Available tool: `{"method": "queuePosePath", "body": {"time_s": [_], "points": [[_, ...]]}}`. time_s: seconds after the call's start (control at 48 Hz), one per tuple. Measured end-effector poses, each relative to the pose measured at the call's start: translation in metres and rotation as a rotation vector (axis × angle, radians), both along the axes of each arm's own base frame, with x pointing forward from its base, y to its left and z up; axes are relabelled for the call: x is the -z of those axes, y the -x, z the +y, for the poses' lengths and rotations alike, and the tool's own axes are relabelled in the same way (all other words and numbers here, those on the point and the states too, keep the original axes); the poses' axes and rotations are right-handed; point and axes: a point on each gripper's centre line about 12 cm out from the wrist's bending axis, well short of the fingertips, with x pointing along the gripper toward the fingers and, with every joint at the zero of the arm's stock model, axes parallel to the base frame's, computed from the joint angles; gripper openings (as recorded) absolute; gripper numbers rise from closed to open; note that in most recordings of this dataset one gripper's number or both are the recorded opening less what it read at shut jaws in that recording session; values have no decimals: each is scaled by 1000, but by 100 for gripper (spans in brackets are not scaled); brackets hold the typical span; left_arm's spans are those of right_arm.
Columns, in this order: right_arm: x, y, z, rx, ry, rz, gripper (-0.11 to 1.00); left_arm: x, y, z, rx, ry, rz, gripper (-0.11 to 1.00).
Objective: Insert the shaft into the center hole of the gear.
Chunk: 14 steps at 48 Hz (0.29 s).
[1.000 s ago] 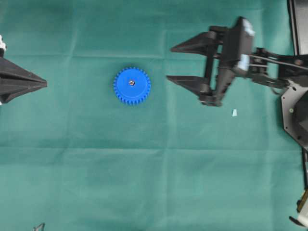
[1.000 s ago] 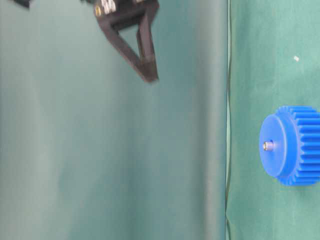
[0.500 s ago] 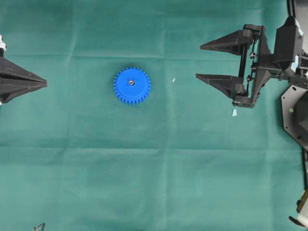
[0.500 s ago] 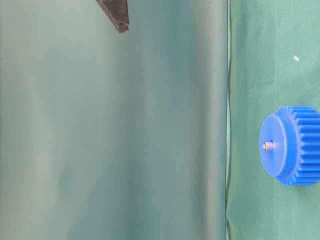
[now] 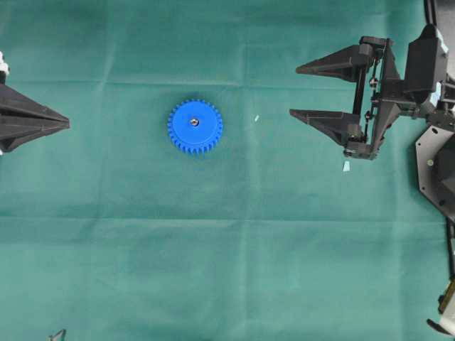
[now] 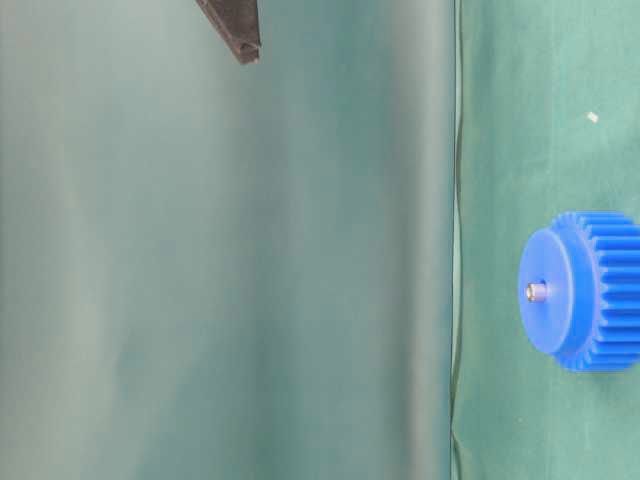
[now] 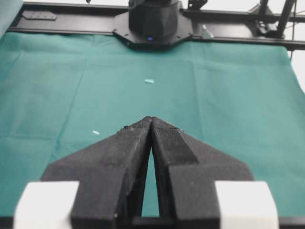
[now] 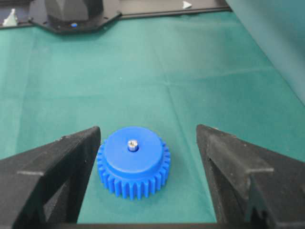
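Robot lab bench, green cloth (image 5: 234, 270)

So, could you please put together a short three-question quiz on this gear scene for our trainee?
1. True or false: the shaft already stands in the center hole of the gear.
2. Which gripper is shut: A) the left gripper, or B) the right gripper?
3. What colour is the cloth under the gear?

Key: 1 true. 2 A; the right gripper's jaws are wide open and empty. 3 green.

The gear (image 8: 133, 162) looks like smooth matt blue plastic, the pin (image 8: 132, 143) at its middle shiny metal, the green cloth (image 5: 234, 270) soft, matt and creased
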Motion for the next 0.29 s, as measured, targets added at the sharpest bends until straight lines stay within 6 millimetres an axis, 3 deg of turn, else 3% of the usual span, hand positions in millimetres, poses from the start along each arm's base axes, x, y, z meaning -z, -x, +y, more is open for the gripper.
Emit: {"method": "queuePosePath", "body": {"time_s": [0.292], "points": [[0,0,0,0,0,2,83,1,0,0,-2,0,5,2]]}}
